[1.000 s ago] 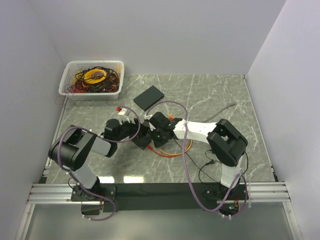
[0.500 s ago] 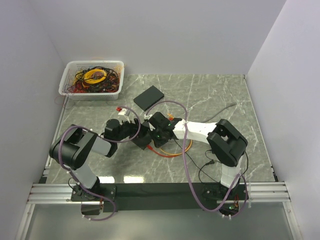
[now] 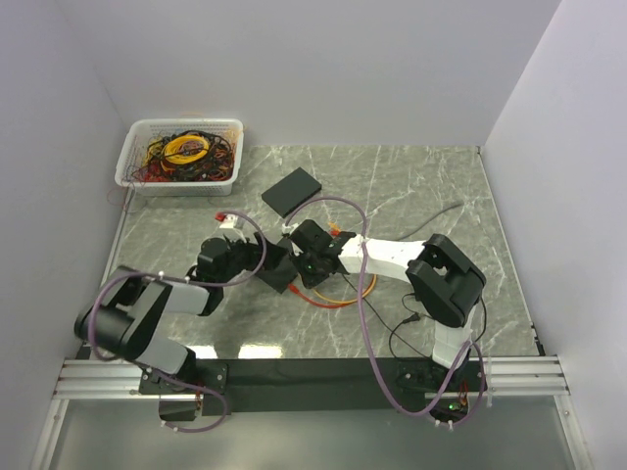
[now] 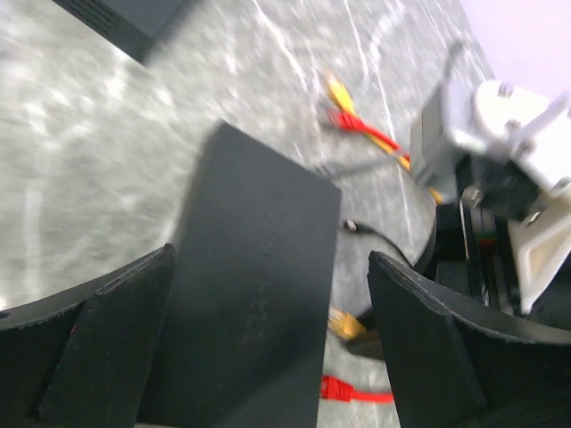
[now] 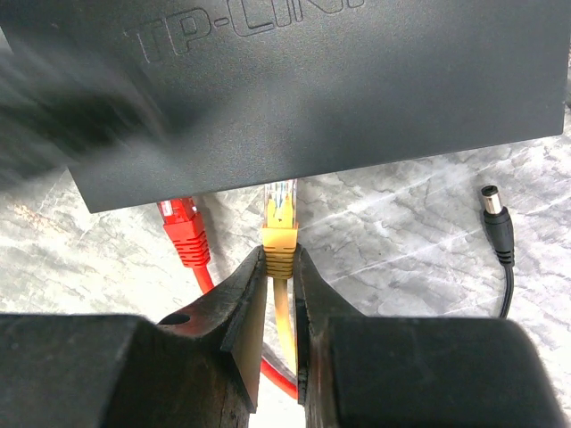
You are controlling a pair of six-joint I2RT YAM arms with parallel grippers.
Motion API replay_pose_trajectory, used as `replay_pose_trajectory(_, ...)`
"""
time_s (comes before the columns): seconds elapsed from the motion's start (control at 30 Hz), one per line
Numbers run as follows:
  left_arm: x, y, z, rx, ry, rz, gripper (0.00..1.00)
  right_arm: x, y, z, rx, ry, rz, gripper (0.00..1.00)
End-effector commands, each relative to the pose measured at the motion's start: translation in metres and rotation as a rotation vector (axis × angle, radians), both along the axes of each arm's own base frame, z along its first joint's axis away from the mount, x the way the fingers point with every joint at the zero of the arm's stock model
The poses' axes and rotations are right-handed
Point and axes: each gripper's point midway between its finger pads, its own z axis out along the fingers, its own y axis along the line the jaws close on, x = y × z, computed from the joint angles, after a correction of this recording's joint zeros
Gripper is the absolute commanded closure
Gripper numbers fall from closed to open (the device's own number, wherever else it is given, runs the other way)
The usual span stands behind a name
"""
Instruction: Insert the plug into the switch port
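The black TP-Link switch [image 3: 278, 271] lies mid-table. It also shows in the right wrist view [image 5: 312, 89] and the left wrist view [image 4: 254, 285]. My right gripper [image 5: 279, 267] is shut on a yellow plug [image 5: 279, 234]. The plug's clear tip sits at the switch's near edge, under its rim. In the top view the right gripper [image 3: 310, 262] is just right of the switch. My left gripper [image 4: 268, 259] is open, its fingers [image 4: 98, 348] on either side of the switch. It sits just left of the switch in the top view [image 3: 255, 257].
A red plug [image 5: 183, 227] lies beside the yellow one. A black barrel power plug [image 5: 495, 218] lies to the right. A second black box [image 3: 291, 191] sits farther back. A white basket of cables [image 3: 181, 152] stands at the back left. Orange and red cable loops [image 3: 343, 292] lie under the right arm.
My left arm has swung back to the left and its gripper has drawn slightly away from the switch. The right arm and the yellow plug have not moved.
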Motion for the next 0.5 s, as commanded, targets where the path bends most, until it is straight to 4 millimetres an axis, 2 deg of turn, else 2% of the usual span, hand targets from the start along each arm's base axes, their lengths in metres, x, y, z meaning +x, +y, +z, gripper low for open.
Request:
replay_pose_trajectory(0.0,0.013,0.024,0.009,0.064,-0.036,0.137,0.05,0.013,0.015,0.026,0.073,-0.073,-0.008,1.00)
replay_pose_trajectory(0.07,0.016,0.028,0.016,0.072,-0.055,0.161,0.06,0.013,0.015,0.026,0.076,-0.074,-0.010,1.00)
replay_pose_trajectory(0.2,0.029,0.028,0.004,0.103,-0.008,0.183,0.13,0.013,0.016,0.026,0.077,-0.075,-0.009,1.00)
replay_pose_trajectory(0.23,0.031,0.028,-0.008,0.109,0.031,0.197,0.16,0.014,0.016,0.028,0.080,-0.079,-0.010,1.00)
replay_pose_trajectory(0.3,0.035,0.025,-0.018,0.104,0.056,0.199,0.24,0.014,0.015,0.027,0.078,-0.079,-0.011,1.00)
replay_pose_trajectory(0.4,0.038,0.019,-0.020,0.066,0.068,0.187,0.31,0.014,0.017,0.028,0.083,-0.082,-0.004,1.00)
replay_pose_trajectory(0.43,0.038,0.016,-0.020,0.049,0.066,0.177,0.40,0.014,0.016,0.027,0.081,-0.080,-0.006,1.00)
replay_pose_trajectory(0.47,0.037,0.014,-0.021,0.043,0.067,0.168,0.43,0.014,0.017,0.028,0.083,-0.080,-0.004,1.00)
